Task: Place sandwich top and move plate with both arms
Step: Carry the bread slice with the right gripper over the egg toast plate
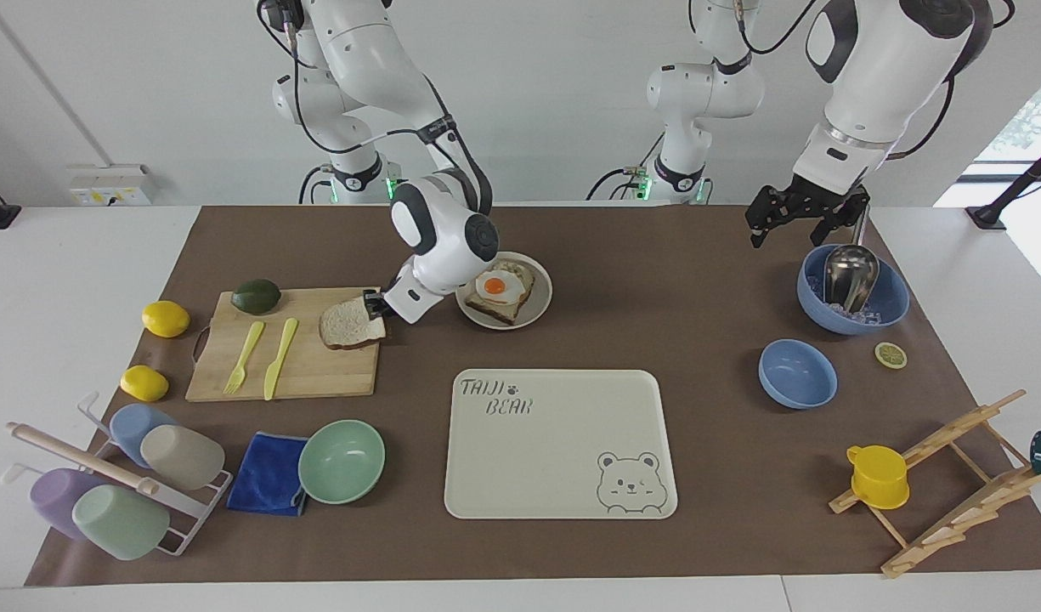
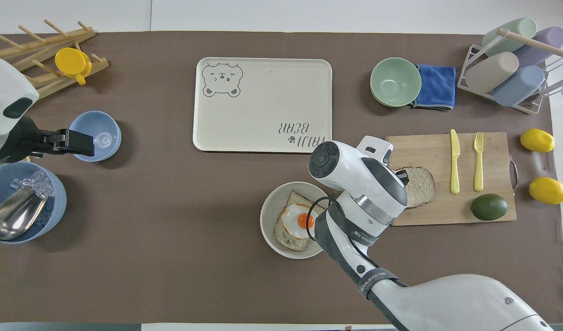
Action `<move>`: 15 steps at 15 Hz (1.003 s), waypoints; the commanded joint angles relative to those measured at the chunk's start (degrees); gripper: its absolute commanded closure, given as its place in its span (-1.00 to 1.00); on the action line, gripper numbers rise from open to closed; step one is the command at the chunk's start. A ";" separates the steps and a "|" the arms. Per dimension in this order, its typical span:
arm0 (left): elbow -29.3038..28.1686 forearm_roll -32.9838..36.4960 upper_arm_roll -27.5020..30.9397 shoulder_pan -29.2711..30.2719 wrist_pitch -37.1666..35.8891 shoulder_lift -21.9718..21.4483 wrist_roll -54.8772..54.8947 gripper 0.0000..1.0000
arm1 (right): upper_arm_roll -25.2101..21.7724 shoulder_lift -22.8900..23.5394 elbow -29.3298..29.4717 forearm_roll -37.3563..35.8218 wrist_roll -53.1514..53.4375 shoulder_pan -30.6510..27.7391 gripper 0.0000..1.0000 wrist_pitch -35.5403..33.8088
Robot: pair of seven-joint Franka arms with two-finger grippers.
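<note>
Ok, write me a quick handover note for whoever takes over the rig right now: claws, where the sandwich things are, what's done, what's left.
Right claw: shut on the sandwich top, gripping the edge that faces the plate; that edge looks tilted up off the cutting board.
Left claw: open, empty, waiting over the small blue bowl.
Plate: on the mat beside the board, carrying the egg toast. Tray lies farther from the robots than the plate.
Done: bread gripped.
Left: carry it over, set it on the egg toast, then move the plate with both arms.
</note>
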 commanded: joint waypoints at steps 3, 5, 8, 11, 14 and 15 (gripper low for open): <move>-0.04 0.57 -0.41 0.67 -0.62 -0.52 0.07 -1.00 | 5.30 2.40 12.61 -1.38 0.69 0.38 1.00 -15.21; -0.04 0.57 -0.41 0.67 -0.53 -0.52 0.07 -1.00 | 5.40 3.55 16.24 -1.65 0.69 2.22 1.00 -18.23; -0.04 0.57 -0.41 0.67 -0.62 -0.52 0.07 -1.00 | 5.40 3.64 17.65 -1.39 1.73 7.13 1.00 -22.34; -0.04 0.57 -0.41 0.67 -0.62 -0.52 0.07 -1.00 | 5.75 4.08 20.12 0.02 11.56 9.34 1.00 -27.38; -0.04 0.57 -0.41 0.67 -0.62 -0.52 0.07 -1.00 | 6.10 4.60 20.55 6.17 17.11 10.22 1.00 -23.79; -0.04 0.57 -0.41 0.67 -0.62 -0.52 0.07 -1.00 | 6.19 4.61 20.47 7.48 18.51 10.57 1.00 -20.82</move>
